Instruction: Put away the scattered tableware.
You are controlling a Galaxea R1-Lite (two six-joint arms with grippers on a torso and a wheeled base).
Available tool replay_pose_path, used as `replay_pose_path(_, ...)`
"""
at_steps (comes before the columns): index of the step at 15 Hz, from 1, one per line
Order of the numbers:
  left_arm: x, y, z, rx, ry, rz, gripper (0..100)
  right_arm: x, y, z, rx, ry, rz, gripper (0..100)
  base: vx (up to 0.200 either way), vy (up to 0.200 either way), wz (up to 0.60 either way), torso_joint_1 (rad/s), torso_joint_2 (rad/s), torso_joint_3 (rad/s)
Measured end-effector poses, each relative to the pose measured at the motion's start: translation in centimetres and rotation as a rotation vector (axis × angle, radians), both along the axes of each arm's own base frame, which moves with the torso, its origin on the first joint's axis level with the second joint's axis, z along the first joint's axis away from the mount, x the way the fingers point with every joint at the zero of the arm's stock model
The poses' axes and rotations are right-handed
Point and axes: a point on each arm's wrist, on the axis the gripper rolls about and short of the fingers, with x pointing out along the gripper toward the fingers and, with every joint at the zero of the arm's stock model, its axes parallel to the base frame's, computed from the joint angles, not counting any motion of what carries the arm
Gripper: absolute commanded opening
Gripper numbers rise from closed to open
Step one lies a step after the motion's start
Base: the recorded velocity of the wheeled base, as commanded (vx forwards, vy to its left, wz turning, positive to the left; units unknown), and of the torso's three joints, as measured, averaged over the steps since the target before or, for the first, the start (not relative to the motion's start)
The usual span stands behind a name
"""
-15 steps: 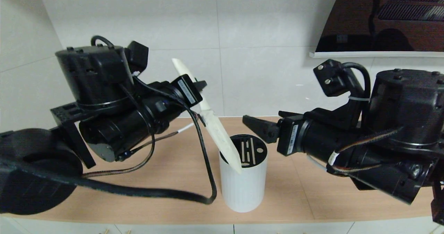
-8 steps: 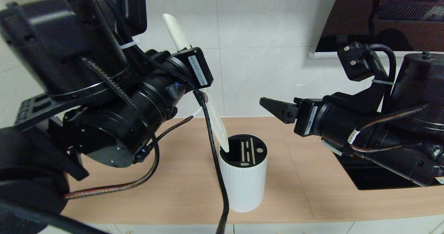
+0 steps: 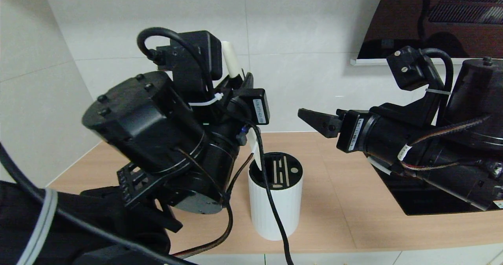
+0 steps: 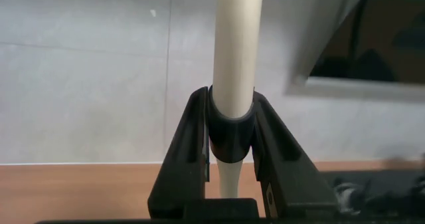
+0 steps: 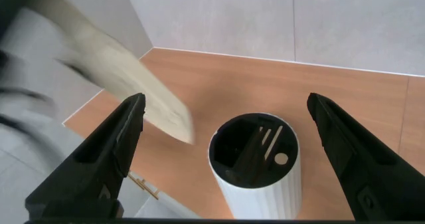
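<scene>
We are looking at a kitchen. A pale wooden countertop (image 3: 338,202) is running along a white tiled wall (image 3: 298,29). A dark glass range hood (image 3: 432,17) is hanging at the right, on the same side where a black cooktop (image 3: 408,202) is sitting in the wood. White cabinet fronts (image 3: 353,259) are showing beneath the counter's front edge. On the counter a white ribbed utensil holder (image 3: 275,206) with a black slotted lid is standing, and a cream spatula (image 3: 231,63) is hovering with its blade end just above and beside the holder's opening.
</scene>
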Motion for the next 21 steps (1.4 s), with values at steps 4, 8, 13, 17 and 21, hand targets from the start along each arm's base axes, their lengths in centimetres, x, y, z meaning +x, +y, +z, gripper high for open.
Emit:
replay_pose_path(4, 0.6, -0.7, -1.7, 0.031, 0.033, -0.003, 0, 0.0, 0.0, 0.0, -0.001, 0.001, 0.0, 100, 0.0, 0.0, 0.0, 0.0, 0.0, 0.0)
replay_pose_path(8, 1.1, -1.2, -2.6, 0.044, 0.044, -0.005, 0, 0.0, 0.0, 0.0, -0.001, -0.001, 0.0, 100, 0.0, 0.0, 0.0, 0.0, 0.0, 0.0)
replay_pose_path(13, 2.1, -1.9, -3.7, 0.039, 0.039, 0.0, 0, 0.0, 0.0, 0.0, -0.003, -0.005, 0.001, 100, 0.0, 0.0, 0.0, 0.0, 0.0, 0.0)
replay_pose_path(17, 2.8, -2.0, -4.4, 0.044, 0.045, 0.014, 0, 0.0, 0.0, 0.0, -0.005, -0.005, 0.001, 100, 0.0, 0.0, 0.0, 0.0, 0.0, 0.0)
replay_pose_path(21, 3.0, -2.3, -5.0, 0.046, 0.046, 0.014, 0, 0.0, 0.0, -0.1, -0.018, -0.01, 0.001, 100, 0.0, 0.0, 0.0, 0.0, 0.0, 0.0)
